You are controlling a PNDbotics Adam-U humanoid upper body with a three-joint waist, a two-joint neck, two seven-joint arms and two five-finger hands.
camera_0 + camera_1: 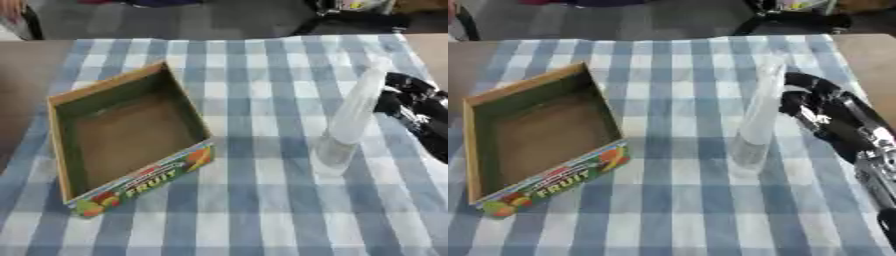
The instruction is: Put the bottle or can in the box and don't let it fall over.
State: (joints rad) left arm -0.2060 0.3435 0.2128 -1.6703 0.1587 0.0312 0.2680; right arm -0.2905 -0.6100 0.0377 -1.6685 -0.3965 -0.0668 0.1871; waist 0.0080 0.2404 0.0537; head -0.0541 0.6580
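Observation:
A clear plastic bottle [759,122] stands upright on the blue-and-white checked cloth, right of centre. To its left lies an open cardboard box [149,182] with "FRUIT" printed on its front wall, and nothing is inside it. My black right hand [815,102] comes in from the right and sits close beside the bottle's upper part. Its fingers are curved but not closed round the bottle. I cannot tell whether they touch it. My left hand shows in neither view.
The checked cloth [254,215] covers most of the table, with bare brown tabletop [22,75] at the left and far right. A strip of cloth separates the box from the bottle. Dark objects lie on the floor beyond the table's far edge.

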